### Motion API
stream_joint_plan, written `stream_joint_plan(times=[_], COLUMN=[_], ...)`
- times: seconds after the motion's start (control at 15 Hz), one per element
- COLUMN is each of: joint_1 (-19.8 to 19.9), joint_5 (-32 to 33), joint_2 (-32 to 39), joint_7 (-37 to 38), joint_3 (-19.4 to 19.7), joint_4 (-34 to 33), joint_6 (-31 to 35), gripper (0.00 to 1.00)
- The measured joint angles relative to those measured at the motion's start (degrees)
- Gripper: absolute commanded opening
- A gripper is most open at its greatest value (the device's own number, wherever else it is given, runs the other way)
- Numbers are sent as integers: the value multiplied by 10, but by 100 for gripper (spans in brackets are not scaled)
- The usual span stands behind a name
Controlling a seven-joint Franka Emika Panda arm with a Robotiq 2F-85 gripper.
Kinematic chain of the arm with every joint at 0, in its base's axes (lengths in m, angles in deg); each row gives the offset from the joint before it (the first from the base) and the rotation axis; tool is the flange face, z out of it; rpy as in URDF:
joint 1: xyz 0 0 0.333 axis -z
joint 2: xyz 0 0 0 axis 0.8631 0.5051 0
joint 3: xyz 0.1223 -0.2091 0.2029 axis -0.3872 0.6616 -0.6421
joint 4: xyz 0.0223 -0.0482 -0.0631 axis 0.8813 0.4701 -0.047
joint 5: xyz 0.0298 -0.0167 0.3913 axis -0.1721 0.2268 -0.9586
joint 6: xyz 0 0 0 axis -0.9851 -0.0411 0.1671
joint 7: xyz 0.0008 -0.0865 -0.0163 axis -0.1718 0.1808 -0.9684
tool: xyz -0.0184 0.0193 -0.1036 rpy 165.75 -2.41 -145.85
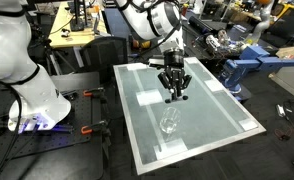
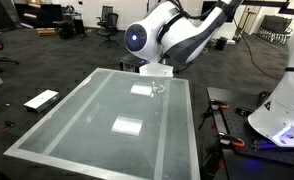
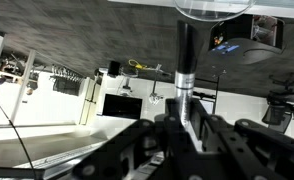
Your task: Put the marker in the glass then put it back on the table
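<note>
From where I stand, the hand point(image 1: 174, 90) hangs over the middle of the counter point(image 1: 227, 115), tipped nearly level, clenched on the marker point(image 1: 173, 97). It grips the black stick by its upper part, so the free end sticks out below the fingers. That hold makes sense to me: with the marker's lower length bare, it can go down into a narrow mouth without the fingers fouling the rim. The glass point(image 1: 170, 123) stands upright on the pale top directly under the hand, near the front edge in an exterior view. The marker is lined up over its opening rather than off to one side. The wrist view shows the same thing up close: the marker point(image 3: 184, 60) runs out from between the dark fingers point(image 3: 147, 135) toward the curved edge of the glass point(image 3: 212, 8), which lies just off its far end. I can tell from the views that the tip has not crossed the rim yet. In the exterior view a small gap seems to remain, so I would judge the marker as poised above the glass, not inside it and not resting on the counter. The first half of the job looks nearly set up, with the lowering yet to come and the return to the counter after that. The glass is light and clear, so a slightly off-centre descent could tip it. In an exterior view the arm point(image 2: 182, 35) fills the upper part above the white tape patches point(image 2: 127, 126), and I cannot make out the hand there.
</note>
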State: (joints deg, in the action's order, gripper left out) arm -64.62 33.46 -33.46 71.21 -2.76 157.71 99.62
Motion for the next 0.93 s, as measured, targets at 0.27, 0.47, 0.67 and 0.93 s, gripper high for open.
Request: stream_joint_plan(times=[0.27, 0.47, 0.67, 0.93], joint_1=[3, 7, 8, 9], joint_5=[0, 0, 2, 7], joint_2=[20, 33, 47, 70], joint_7=[25, 42, 56, 70], joint_3=[6, 9, 15, 21], joint_4=[-8, -16, -26, -42], joint_6=[-3, -7, -10, -10], gripper=[5, 5, 5, 5])
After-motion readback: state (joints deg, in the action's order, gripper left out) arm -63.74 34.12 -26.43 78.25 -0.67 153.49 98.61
